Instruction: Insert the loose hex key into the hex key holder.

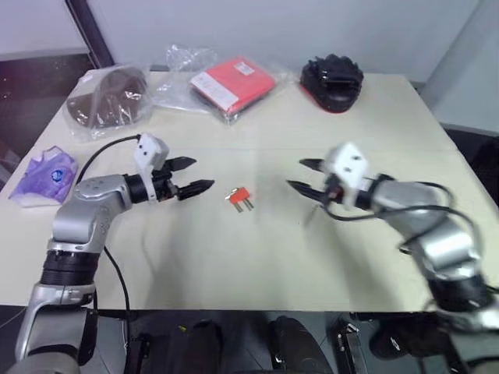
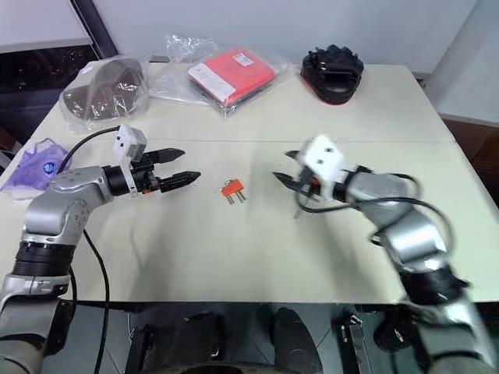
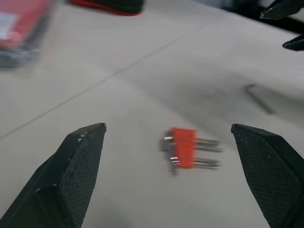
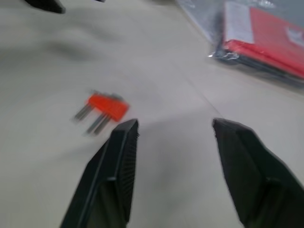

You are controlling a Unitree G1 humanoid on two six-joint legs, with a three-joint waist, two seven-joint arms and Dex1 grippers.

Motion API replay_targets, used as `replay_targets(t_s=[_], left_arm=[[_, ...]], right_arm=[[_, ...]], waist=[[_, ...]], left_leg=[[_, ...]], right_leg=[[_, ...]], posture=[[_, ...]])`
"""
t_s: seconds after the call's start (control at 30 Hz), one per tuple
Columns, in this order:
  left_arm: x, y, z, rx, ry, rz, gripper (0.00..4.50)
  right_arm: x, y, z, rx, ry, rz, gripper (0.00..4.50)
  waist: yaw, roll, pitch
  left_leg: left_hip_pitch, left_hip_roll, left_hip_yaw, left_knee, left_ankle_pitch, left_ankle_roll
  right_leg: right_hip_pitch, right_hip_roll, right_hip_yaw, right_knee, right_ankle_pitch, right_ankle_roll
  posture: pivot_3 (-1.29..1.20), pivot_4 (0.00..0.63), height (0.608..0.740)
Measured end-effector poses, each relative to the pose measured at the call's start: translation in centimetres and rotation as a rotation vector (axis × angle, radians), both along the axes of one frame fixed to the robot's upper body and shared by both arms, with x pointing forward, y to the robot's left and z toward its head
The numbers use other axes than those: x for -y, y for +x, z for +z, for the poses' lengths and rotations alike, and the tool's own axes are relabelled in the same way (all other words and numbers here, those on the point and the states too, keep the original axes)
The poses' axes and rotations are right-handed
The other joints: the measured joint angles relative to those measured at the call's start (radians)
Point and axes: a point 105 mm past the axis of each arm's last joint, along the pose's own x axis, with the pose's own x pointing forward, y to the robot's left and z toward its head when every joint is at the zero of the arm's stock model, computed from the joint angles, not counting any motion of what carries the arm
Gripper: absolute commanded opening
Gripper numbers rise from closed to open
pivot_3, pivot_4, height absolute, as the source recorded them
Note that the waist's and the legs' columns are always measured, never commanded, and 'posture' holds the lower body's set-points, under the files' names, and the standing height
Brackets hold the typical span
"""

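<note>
**Bench layout**

The hex key holder [image 1: 240,196] lay on the bench [image 1: 234,265] between the two end effectors — left end effector [image 1: 189,176] on its left, right end effector [image 1: 300,175] on its right. Behind, along the far edge, sat a bagged flat package [image 1: 232,84], a dark bundle [image 1: 333,81] to its right, and a bagged cap [image 1: 109,100] to its left.

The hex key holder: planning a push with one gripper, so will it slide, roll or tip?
The hex key holder lies flat on the table, so it probably slides rather than rolls. It looks small and light, so it may spin when nudged off-centre. Its protruding keys look stiff.
</note>
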Motion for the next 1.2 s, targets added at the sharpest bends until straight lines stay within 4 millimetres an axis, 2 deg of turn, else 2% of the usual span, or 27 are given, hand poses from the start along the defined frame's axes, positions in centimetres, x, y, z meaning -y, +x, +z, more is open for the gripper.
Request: replay_targets(t_s=[0.07, 0.13, 0.27, 0.33, 0.67, 1.2], left_arm=[[-0.5, 0.3, -0.2, 0.008, 0.002, 0.033, 4.42], [-0.8, 0.3, -0.3, 0.009, 0.000, 0.052, 4.42], [-0.9, -0.2, -0.9, 0.001, 0.006, 0.055, 4.42], [-0.9, -0.4, -1.1, 0.001, 0.011, 0.059, 4.42], [-1.1, -0.9, -0.9, 0.021, 0.018, 0.073, 4.42], [-1.3, -0.8, -0.8, 0.031, 0.017, 0.090, 4.42]], right_arm=[[-1.1, 1.8, -1.6, -0.008, -0.006, -0.050, 2.56], [-1.7, 2.8, -3.3, -0.035, -0.008, -0.078, 2.56], [-2.6, 3.6, -6.2, -0.049, -0.087, -0.090, 2.56], [-2.5, 3.6, -7.0, -0.050, -0.118, -0.089, 2.56], [-3.5, 2.7, -7.7, -0.094, -0.090, -0.035, 2.56], [-7.2, 1.5, -8.1, -0.195, -0.015, 0.065, 2.56]], waist=[[0.004, 0.000, 0.000], [0.009, 0.000, 0.000], [0.005, 0.000, 0.000], [0.004, 0.000, 0.000], [-0.003, 0.000, 0.000], [-0.025, 0.000, 0.000]], left_leg=[[-0.001, 0.000, 0.000, 0.000, 0.000, -0.001], [-0.002, -0.001, 0.000, 0.000, 0.000, -0.001], [-0.004, -0.002, 0.001, -0.001, 0.000, -0.001], [-0.004, -0.002, 0.001, -0.001, 0.000, -0.001], [0.000, -0.001, 0.000, 0.000, 0.001, -0.001], [0.000, -0.001, -0.001, 0.000, 0.001, -0.001]], right_leg=[[-0.001, -0.001, 0.000, 0.000, 0.000, 0.000], [-0.002, -0.003, -0.002, 0.000, 0.000, 0.000], [-0.004, -0.005, -0.002, 0.000, 0.000, 0.001], [-0.005, -0.005, -0.002, 0.000, 0.000, 0.001], [-0.002, -0.003, -0.002, 0.005, 0.000, 0.001], [-0.004, -0.003, -0.002, 0.008, 0.000, 0.000]], posture=[[0.00, 0.150, 0.740], [0.00, 0.150, 0.740], [0.00, 0.150, 0.740], [0.00, 0.150, 0.740], [0.00, 0.150, 0.740], [0.00, 0.150, 0.740]])
